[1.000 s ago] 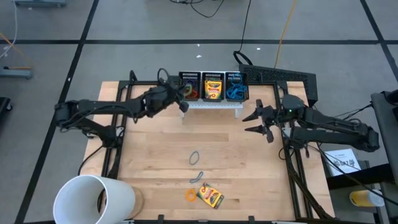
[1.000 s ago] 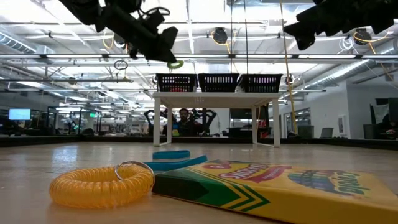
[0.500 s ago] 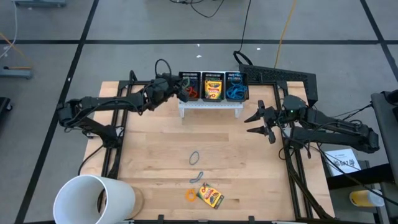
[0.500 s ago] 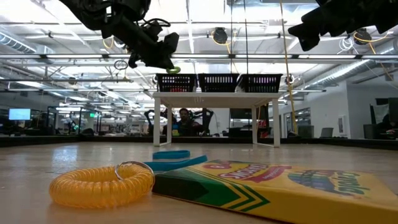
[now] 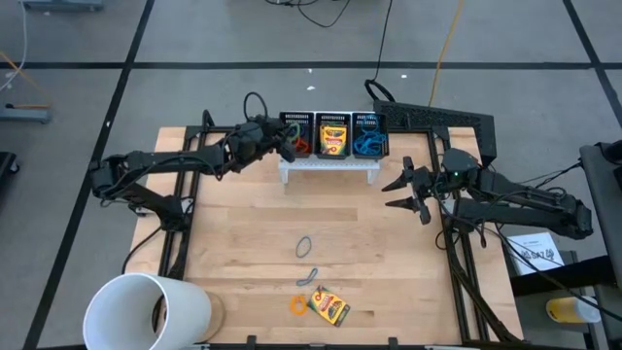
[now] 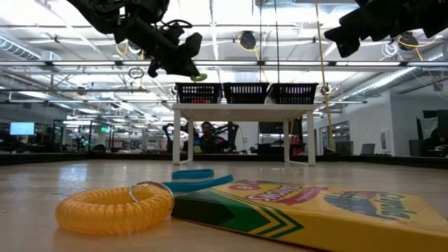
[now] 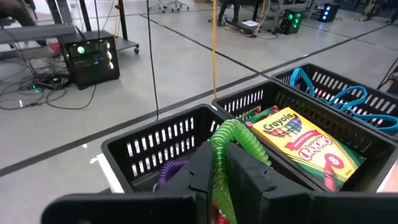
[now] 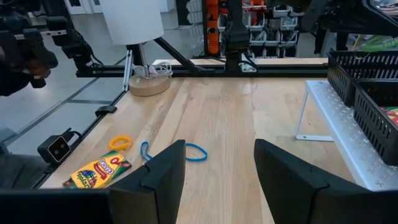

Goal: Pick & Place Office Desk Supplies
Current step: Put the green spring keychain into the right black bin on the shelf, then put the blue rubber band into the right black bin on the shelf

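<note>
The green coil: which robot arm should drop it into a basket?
The left. Its tool is shut on the green coil, right above the left black basket. The right tool is open, holding nothing, off to the side of the shelf.

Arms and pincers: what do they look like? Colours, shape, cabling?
Both arms are dark, near-black, jointed links with black cables looped along them. The left pincer has two blocky matte-black fingers. The right pincer has two broad, flat, dark grey fingers with angular edges. No markings or labels are visible on either.
</note>
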{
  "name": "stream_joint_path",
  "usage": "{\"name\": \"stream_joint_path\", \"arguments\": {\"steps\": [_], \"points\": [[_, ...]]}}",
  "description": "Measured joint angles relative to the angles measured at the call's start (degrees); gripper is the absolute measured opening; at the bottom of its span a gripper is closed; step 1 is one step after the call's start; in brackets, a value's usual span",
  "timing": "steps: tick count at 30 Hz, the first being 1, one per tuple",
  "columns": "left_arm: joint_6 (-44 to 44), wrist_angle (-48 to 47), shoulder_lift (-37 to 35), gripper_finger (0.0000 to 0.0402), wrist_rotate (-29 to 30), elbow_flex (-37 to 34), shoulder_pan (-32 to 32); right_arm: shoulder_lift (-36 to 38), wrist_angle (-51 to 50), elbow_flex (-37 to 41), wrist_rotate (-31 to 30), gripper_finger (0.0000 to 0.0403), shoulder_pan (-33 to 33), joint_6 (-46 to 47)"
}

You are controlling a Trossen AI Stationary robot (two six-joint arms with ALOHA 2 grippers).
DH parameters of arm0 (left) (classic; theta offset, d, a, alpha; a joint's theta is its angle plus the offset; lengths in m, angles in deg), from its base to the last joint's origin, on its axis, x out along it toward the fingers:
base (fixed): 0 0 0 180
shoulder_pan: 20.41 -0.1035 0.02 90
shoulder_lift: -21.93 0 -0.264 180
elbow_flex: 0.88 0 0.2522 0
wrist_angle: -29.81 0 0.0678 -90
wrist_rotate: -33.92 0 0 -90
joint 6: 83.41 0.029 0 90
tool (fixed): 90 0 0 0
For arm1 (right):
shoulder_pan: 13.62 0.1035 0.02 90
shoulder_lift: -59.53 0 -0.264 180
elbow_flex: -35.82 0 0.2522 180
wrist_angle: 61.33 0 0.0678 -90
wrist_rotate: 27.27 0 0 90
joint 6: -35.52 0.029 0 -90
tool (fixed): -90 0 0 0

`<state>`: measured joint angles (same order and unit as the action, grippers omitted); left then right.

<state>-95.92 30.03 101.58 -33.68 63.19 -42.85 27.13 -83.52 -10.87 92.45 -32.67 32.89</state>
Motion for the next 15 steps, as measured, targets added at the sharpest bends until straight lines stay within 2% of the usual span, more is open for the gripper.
{"name": "stream_joint_path", "arguments": {"steps": [5,9,13,15], "points": [[-0.2,0.0,0.0,0.0047,0.0,0.0,0.0,0.0,0.0,0.0,0.0,0.0180,0.0,0.0],[-0.7,-0.3,0.0,0.0082,0.1,0.0,0.0,0.0,0.8,0.6,-1.4,0.0180,0.0,0.0],[-0.7,-0.5,0.0,0.0122,0.1,0.0,0.0,0.0,1.7,2.2,-6.9,0.0180,0.0,0.1],[-0.7,-0.5,0.0,0.0140,0.1,0.0,0.0,0.0,2.9,2.8,-7.7,0.0180,0.0,0.4]]}}
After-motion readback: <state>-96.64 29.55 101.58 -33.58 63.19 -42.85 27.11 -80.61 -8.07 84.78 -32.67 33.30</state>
